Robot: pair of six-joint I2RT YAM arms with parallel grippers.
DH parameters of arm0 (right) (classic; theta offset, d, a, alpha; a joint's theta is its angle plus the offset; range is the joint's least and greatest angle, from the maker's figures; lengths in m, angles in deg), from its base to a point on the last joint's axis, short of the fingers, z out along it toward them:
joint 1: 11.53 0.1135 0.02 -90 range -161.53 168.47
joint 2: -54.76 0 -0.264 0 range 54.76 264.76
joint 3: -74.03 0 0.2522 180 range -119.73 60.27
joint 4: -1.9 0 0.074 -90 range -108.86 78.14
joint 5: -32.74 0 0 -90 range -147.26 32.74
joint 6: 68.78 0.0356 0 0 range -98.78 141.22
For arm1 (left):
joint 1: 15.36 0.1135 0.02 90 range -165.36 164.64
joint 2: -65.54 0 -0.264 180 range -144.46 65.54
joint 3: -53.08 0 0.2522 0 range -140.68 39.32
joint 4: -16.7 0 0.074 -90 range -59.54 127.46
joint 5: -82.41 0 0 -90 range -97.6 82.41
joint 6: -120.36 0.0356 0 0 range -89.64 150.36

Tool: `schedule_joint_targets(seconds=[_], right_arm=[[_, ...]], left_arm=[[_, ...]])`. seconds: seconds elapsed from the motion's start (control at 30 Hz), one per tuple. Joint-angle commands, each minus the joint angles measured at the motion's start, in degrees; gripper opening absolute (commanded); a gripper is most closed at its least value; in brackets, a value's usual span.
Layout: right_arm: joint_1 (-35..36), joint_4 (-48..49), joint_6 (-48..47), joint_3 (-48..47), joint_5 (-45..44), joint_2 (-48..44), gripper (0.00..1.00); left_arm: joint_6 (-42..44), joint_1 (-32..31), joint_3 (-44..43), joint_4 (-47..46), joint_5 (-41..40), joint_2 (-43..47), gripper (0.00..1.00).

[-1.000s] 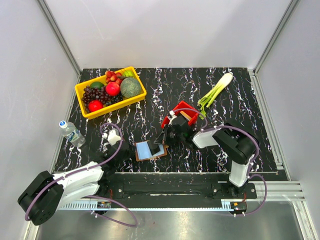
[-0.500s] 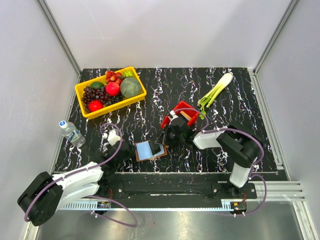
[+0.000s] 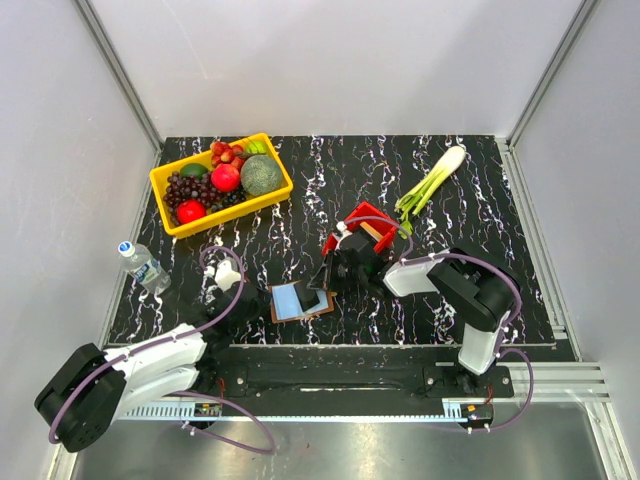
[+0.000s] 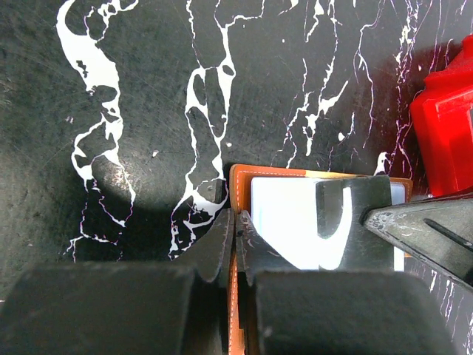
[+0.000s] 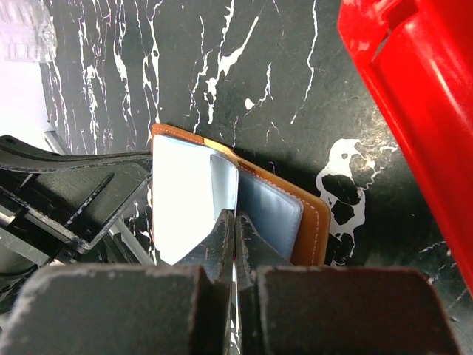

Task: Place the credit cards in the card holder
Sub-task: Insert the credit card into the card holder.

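The card holder (image 3: 300, 300) lies open on the desk (image 3: 350, 170). The left hand (image 4: 235, 225) is clamped on its leather edge, the right hand (image 5: 234, 222) clamped on a black credit card (image 4: 366, 222) above the pale blue inside. I would slide the card in straight, level with the pocket, without pulling the holder.

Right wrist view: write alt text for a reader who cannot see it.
The right gripper, jaws shut on a card, holds it at the open brown card holder on a black marbled table. A red bin fills the right edge.
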Motion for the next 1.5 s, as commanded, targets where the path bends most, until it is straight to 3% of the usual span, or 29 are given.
schedule_joint_targets(seconds=[0.0, 0.3, 0.57, 1.0, 1.47], right_arm=[[0.5, -4.9, -2.1, -1.2, 4.5, 2.2, 0.00], [0.4, -6.2, -2.2, -1.9, 6.0, 2.2, 0.00], [0.3, -14.9, -9.6, -7.7, 10.7, 3.6, 0.00], [-2.2, -9.4, -7.8, -6.1, 0.0, 2.5, 0.00], [0.7, -2.7, 0.9, -2.0, -0.7, 4.9, 0.00]], left_arm=[[1.3, 0.0, -0.4, 2.5, 0.6, -0.8, 0.00], [1.1, 0.0, -0.2, 2.3, 0.9, -0.7, 0.00], [1.6, 0.1, -0.2, 3.6, 0.2, 0.1, 0.00], [1.8, 0.3, 0.5, 2.9, 1.9, -0.1, 0.00], [0.5, 0.2, 1.3, -2.9, 4.3, -3.0, 0.00]])
